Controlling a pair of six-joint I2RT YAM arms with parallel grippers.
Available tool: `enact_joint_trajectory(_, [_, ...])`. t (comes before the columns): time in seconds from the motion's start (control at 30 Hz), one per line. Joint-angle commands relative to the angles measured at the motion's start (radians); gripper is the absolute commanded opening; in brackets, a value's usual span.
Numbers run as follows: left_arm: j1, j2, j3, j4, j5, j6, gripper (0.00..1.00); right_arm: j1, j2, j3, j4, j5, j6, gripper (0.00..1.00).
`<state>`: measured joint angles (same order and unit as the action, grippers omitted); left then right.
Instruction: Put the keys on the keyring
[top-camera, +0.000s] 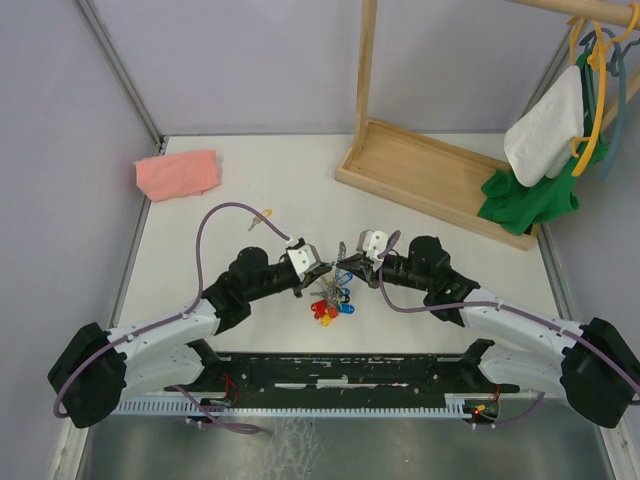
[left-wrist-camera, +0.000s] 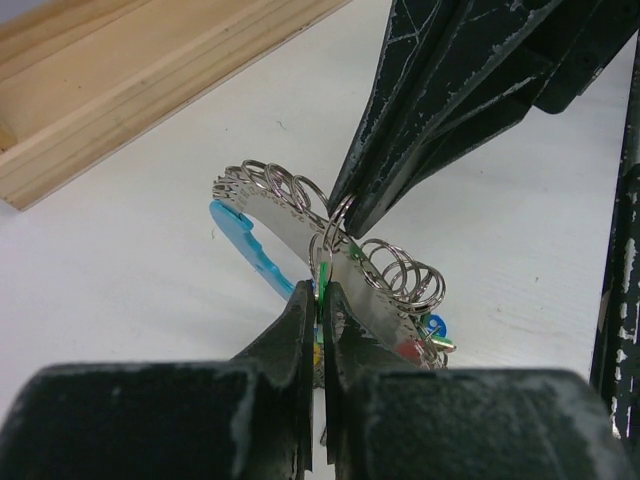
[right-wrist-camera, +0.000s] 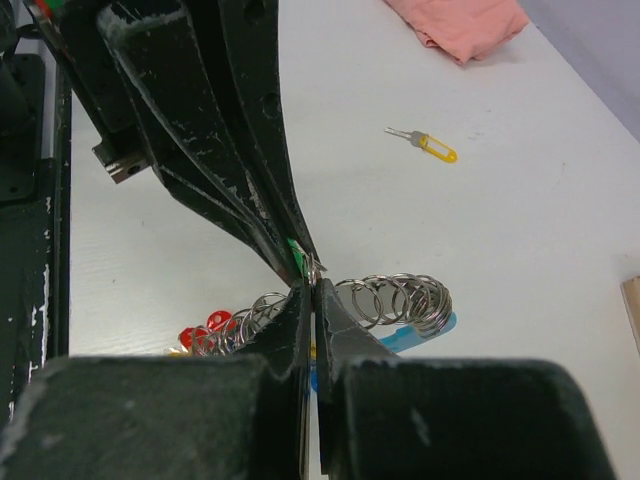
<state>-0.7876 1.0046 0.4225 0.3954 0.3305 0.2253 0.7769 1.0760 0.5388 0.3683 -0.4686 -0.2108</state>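
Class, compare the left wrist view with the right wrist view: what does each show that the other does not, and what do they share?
Only the left wrist view: more than a corner of the wooden base behind the bunch. Only the right wrist view: the yellow-headed key lying alone on the table, and the pink cloth beyond it. Both: the keyring with its light-blue tag, the left claw shut on the green-headed key, and the right claw shut at a ring.
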Motion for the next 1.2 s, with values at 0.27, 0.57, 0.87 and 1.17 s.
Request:
enact_joint_trajectory(0.27, [-0.035,0.031,0.031,0.093,-0.12,-0.023,0.03,-0.001,-0.051,-0.017,0.155,0.056,0.033,0.05])
enact_joint_trajectory(0.57, [-0.034,0.014,0.115,-0.015,-0.09,0.142,0.03,0.0,-0.062,0.115,-0.246,-0.011,-0.093,0.29])
enact_joint_trajectory(0.87, [-0.035,-0.001,0.148,-0.086,0.054,0.258,0.03,-0.001,-0.011,0.281,-0.538,-0.034,-0.272,0.46])
enact_joint_trajectory(1.17, [-0.034,-0.011,0.149,-0.089,0.094,0.271,0.03,-0.008,0.09,0.378,-0.652,-0.089,-0.42,0.52])
